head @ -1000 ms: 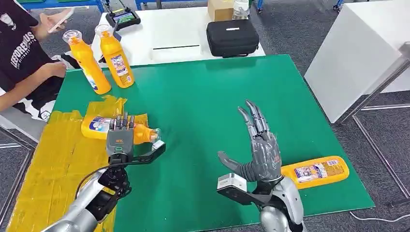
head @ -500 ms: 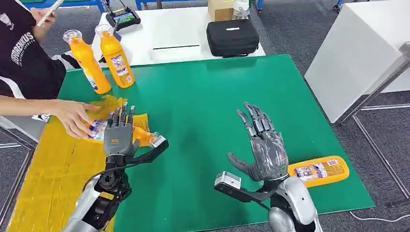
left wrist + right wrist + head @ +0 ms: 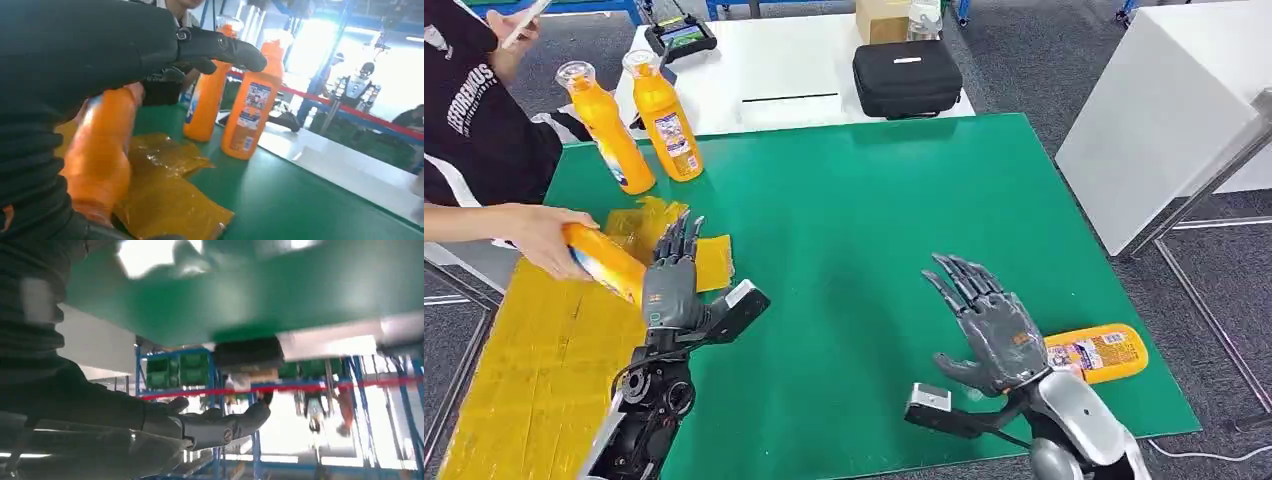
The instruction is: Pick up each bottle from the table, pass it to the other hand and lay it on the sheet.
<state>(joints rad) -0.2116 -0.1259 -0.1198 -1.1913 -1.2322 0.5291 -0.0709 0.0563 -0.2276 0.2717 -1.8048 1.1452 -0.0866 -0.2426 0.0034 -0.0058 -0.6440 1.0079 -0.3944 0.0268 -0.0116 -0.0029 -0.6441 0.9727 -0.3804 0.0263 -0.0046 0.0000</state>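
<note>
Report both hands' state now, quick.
Left hand: open, fingers spread, holding nothing; a person's hand holds the orange bottle beside it.
Right hand: open, empty.

A white table (image 3: 794, 75) stands at twelve o'clock carrying a black case (image 3: 906, 77); grey carpet floor (image 3: 1044, 60) surrounds a white cabinet (image 3: 1169, 110) at two o'clock.

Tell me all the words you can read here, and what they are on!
White letters on the person's black shirt: partly hidden, not surely readable.
Labels on the two standing orange bottles: too small to read.
Label on the lying orange bottle by the right hand: too small to read.
Label seen in the left wrist view: blurred.
</note>
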